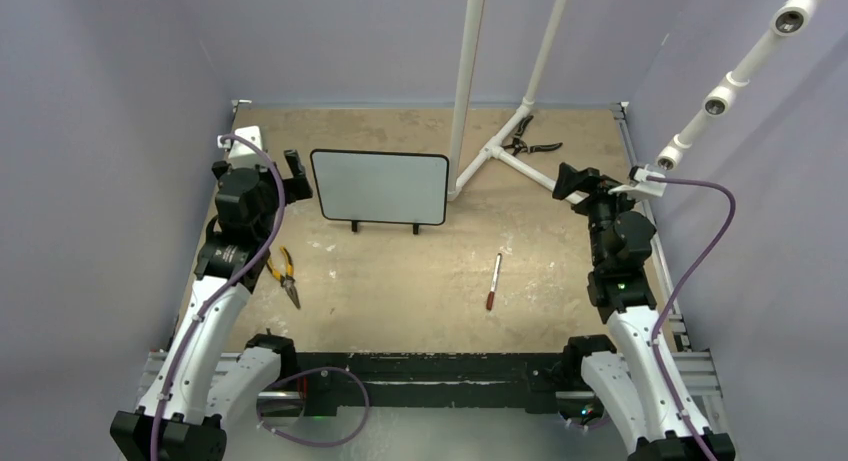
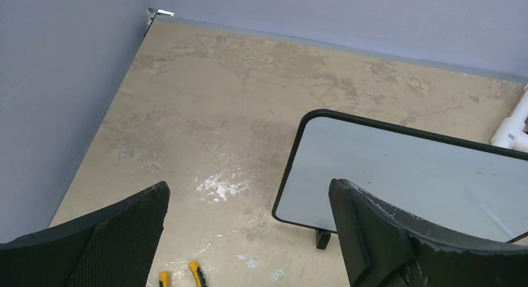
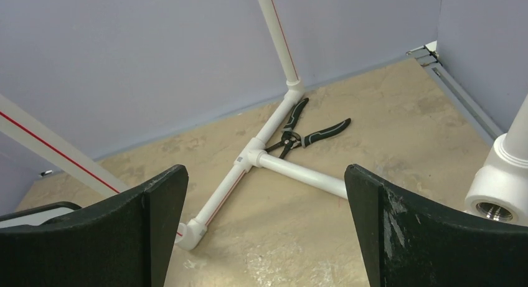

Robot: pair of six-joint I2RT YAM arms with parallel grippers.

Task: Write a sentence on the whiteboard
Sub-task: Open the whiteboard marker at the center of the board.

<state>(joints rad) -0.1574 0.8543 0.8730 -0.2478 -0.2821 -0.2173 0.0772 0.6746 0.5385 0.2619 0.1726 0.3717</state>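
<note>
White, blank, no stroke of ink anywhere on its face — whiteboard [image 1: 378, 186] upright on two small black feet, left of centre on the tabletop [image 1: 420, 271], face toward the arms. Sentence not yet begun; by that showing, nothing of the task done. Marker [image 1: 494, 281] lying loose on the tabletop, in front of the board and to its right, well apart from both arms, red end nearer the bases. Cap on or off: too small to tell.

Left claw [image 1: 296, 176] spread wide and holding nothing, just beside the board's left edge, not touching as far as visible. In the left wrist view, the board's left corner framed between the two fingers, further off. Right claw [image 1: 570, 183] likewise wide and empty, off to the right, near the white PVC pipe frame [image 1: 500, 153], pointed toward the black-handled pliers [image 1: 530, 141] beside the pipe joint.

Left to do, judging from this: fetch the marker, likely uncap it, steady the board, write every word.

No container of any kind in view — only loose tools: the black-handled pliers at the back, yellow-handled pliers [image 1: 285, 274] near the left arm.
</note>
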